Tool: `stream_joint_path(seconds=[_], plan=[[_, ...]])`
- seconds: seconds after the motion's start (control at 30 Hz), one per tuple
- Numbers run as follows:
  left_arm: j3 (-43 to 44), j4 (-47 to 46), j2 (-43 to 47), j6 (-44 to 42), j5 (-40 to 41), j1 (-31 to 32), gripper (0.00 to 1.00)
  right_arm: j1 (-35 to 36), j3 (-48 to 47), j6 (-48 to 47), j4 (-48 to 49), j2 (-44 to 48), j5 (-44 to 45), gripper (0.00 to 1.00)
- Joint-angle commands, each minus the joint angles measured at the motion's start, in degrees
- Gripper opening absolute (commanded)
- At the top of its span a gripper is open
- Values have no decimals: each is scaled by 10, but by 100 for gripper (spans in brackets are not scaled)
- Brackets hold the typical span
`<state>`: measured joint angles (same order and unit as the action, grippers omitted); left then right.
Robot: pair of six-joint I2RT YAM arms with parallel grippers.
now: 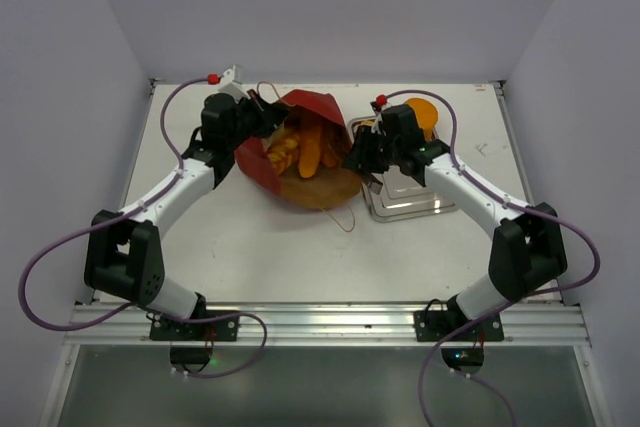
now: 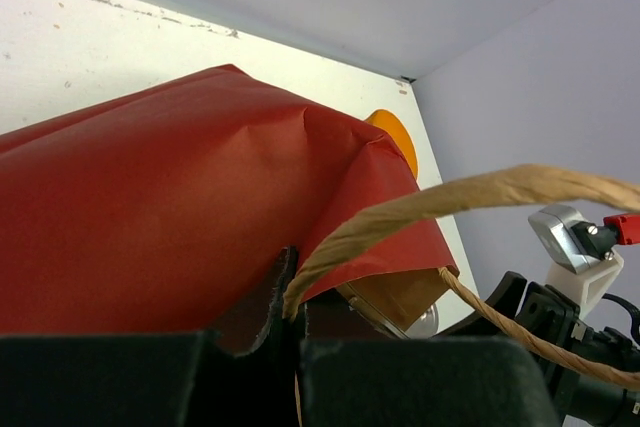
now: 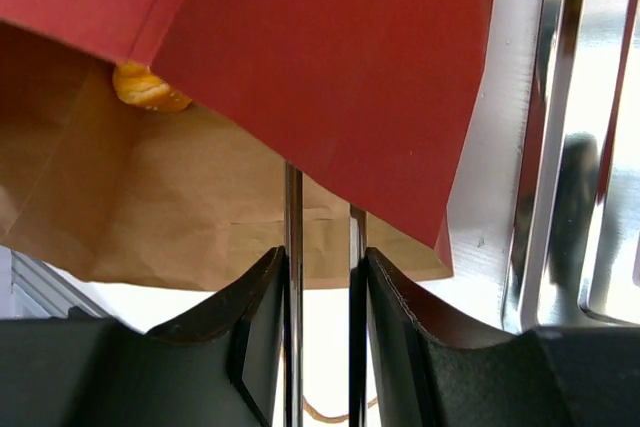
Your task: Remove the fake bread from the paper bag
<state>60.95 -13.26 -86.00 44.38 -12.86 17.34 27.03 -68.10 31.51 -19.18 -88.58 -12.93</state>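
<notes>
Overhead view. The paper bag (image 1: pixel 315 105) lies on its side at the middle of the counter (image 1: pixel 250 247), its mouth open toward the camera and its brown lining exposed. The fake bread (image 1: pixel 310 147) – several orange and yellow pieces – rests inside the bag, against the lining. A steel tray (image 1: pixel 405 205) sits just beside the bag on the right; one round orange bun (image 1: pixel 425 112) lies at the tray's far end. The left gripper (image 1: pixel 262 125) meets the bag's upper left rim, and the right gripper (image 1: pixel 355 159) stands at the bag's right edge, between bag and tray.

Left wrist view. The left gripper (image 2: pixel 297 342) has its jaws pressed nearly together on the red paper of the bag (image 2: pixel 180 207). A twine handle (image 2: pixel 480 192) rises out of the pinch and arcs to the right. The bun (image 2: pixel 397 139) shows beyond the bag's far fold.

Right wrist view. The right gripper (image 3: pixel 322 257) sits at a narrow setting just under the bag's red flap (image 3: pixel 330 57) – whether paper is caught between the jaws cannot be told. One golden bread piece (image 3: pixel 145 87) peeks from under the flap against the kraft lining. The tray's rim (image 3: pixel 540 147) runs along the right.
</notes>
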Motion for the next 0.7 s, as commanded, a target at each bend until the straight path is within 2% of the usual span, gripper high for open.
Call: stream_joint_path(seconds=[0.0, 0.17, 0.67], plan=[[-10, -11, 19, -1, -1, 3, 0, 5, -8, 22, 43, -4, -6, 40], [-14, -11, 28, -2, -3, 3, 0, 6, 2, 36, 61, -10, -28, 43], [-20, -8, 36, -3, -5, 3, 0, 6, 23, 34, 61, 4, 7, 46]])
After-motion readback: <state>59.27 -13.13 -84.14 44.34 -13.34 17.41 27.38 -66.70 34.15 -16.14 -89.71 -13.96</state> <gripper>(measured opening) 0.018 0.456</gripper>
